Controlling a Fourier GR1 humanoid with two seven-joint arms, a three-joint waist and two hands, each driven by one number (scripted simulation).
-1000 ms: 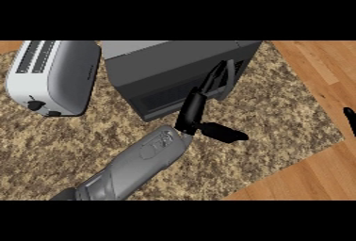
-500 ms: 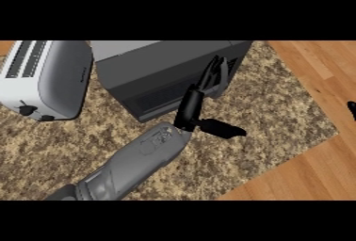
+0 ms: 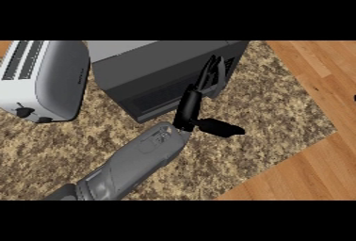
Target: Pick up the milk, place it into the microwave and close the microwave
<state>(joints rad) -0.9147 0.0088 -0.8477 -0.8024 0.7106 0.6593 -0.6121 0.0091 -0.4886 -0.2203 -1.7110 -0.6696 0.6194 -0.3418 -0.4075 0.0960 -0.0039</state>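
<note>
L forearm [image 3: 139, 157] diag. up-right, L hand [image 3: 189, 104] fingers [image 3: 208, 77] straight, thumb [image 3: 219, 127] out sideways (R hand [image 3: 354, 98]: edge sliver).

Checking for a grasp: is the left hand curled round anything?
No: the left hand lies with straight fingers against the front of the microwave, thumb spread aside, holding nothing.

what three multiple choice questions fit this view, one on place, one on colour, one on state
1. Where does the toaster stand?
A. left of the microwave
B. right of it
C. on top of it

2. What colour is the microwave?
A. white
B. dark grey
C. red

3. How are the left hand's fingers?
A. curled round a carton
B. straight, against the microwave's front
C. balled in a fist

Answers: 1 A, the toaster sits at the view's left; 2 B, its top and front are dark grey; 3 B, the fingers point straight up along the front.
</note>
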